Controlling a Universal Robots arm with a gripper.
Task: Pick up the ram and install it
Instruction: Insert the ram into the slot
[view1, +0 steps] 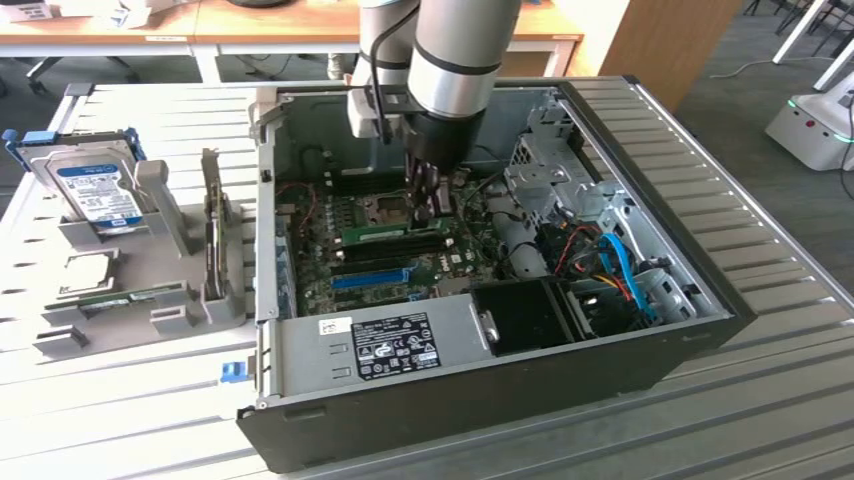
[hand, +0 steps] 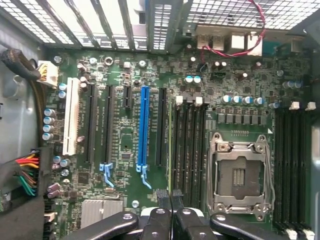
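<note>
Exterior view first: your arm reaches down into the open computer case (view1: 667, 335), and the fingers (view1: 427, 195) end at the upper edge of the ram (view1: 387, 236). The ram stands on edge along the dark memory slots, between the processor socket (view1: 387, 208) and the blue slot (view1: 370, 278). In the wrist view, the fingers (hand: 162, 202) are drawn nearly together. A thin green edge, which I take to be the ram (hand: 170, 150), runs out from between them beside the black slots (hand: 187, 150), so they appear to be pinching it.

You look to be in the install step, with pickup done. I cannot tell whether the stick is fully seated. Seating calls for keeping it square to its slot and pressing straight down, evenly along its length, without tilting it toward the neighbouring slots.
</note>
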